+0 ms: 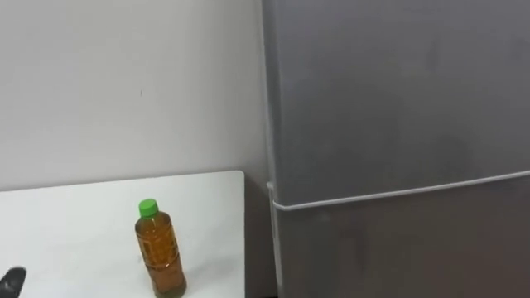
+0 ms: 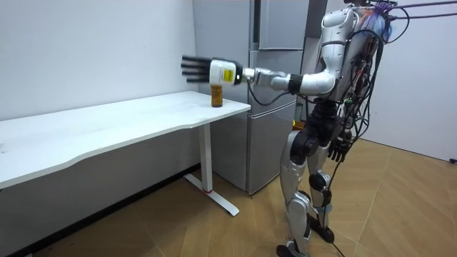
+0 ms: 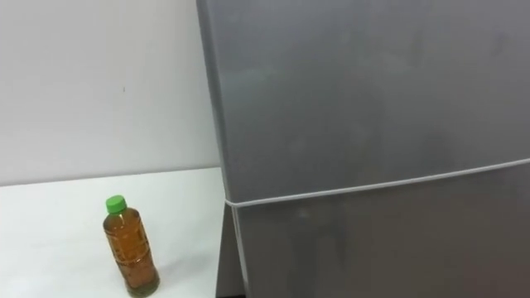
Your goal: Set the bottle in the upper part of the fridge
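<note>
- Counter [image 1: 83,215], white, ran along the wall up to the fridge.
- Left hand [image 2: 203,70] was stretched out over the counter with its fingers straight and spread, holding nothing, to the left of the bottle.
- Bottle [image 1: 160,252], green-capped and amber, stood upright near the counter's right end.
- Fridge [image 1: 397,124] stood just beside the counter, all three doors closed.
- Right hand [image 2: 341,151] hung by the robot's hip; it was open.

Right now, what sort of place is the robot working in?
Probably a plain test room or office kitchenette: a grey three-door fridge beside a white table with one bottle, bare walls, wood floor.
</note>
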